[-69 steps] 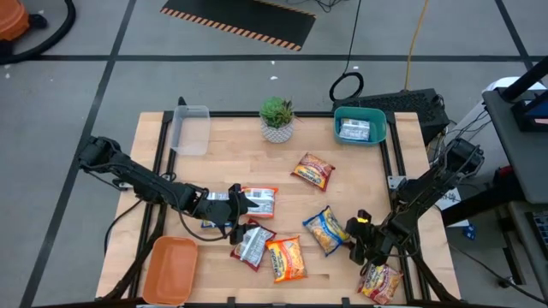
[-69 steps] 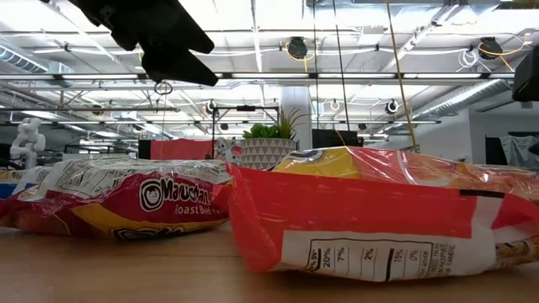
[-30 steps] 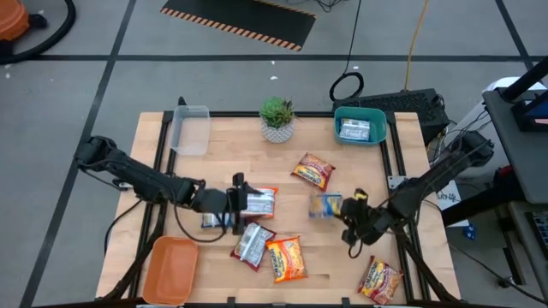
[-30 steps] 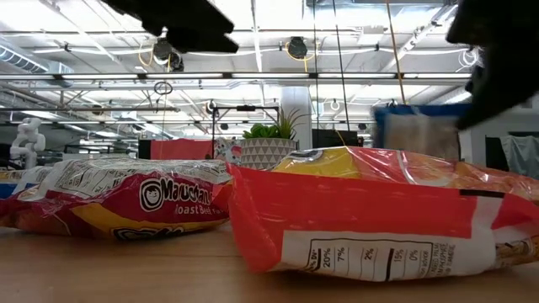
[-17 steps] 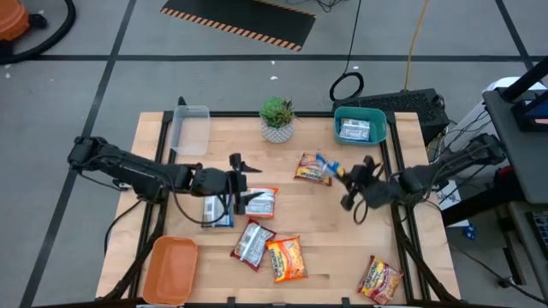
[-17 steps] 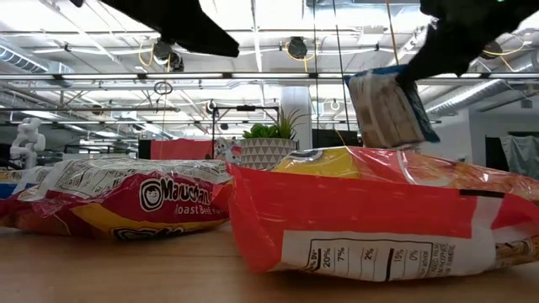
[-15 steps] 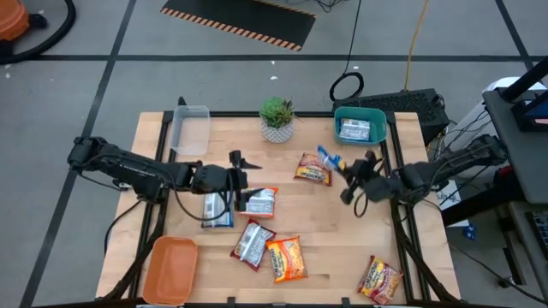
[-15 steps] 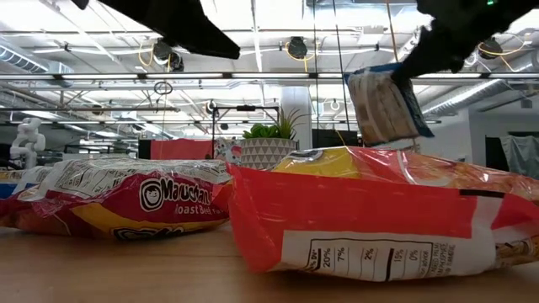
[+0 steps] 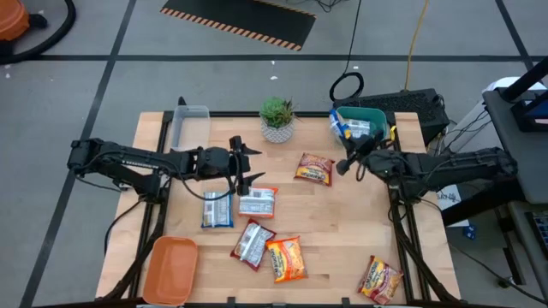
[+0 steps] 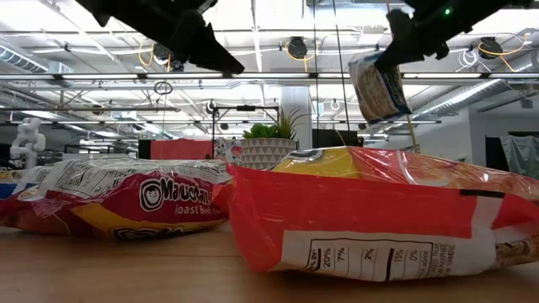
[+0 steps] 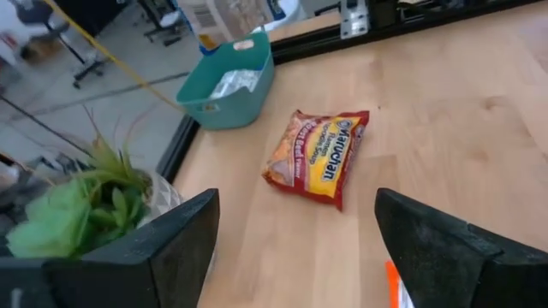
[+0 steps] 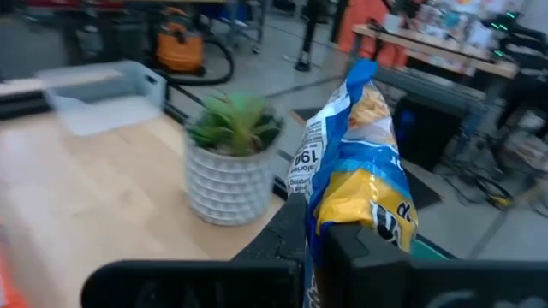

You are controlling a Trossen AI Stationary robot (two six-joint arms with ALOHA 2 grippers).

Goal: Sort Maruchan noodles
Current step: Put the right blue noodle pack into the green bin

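From above, my right gripper (image 9: 341, 145) is clamped on a blue-white plastic noodle packet (image 9: 339, 125) at the teal plastic tray (image 9: 379, 115), which already holds one; six packets lie unsorted on the tabletop (image 9: 342, 222). At my left wrist, the left gripper (image 11: 295, 235) gapes empty.

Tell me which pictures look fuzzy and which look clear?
Right wrist view: the potted plant and room behind are blurry, and the blue noodle packet is a little soft. Left wrist view: the plant up close is fuzzy, the orange packet clearer. High view: mostly sharp, but the right gripper and its packet are a little blurred.
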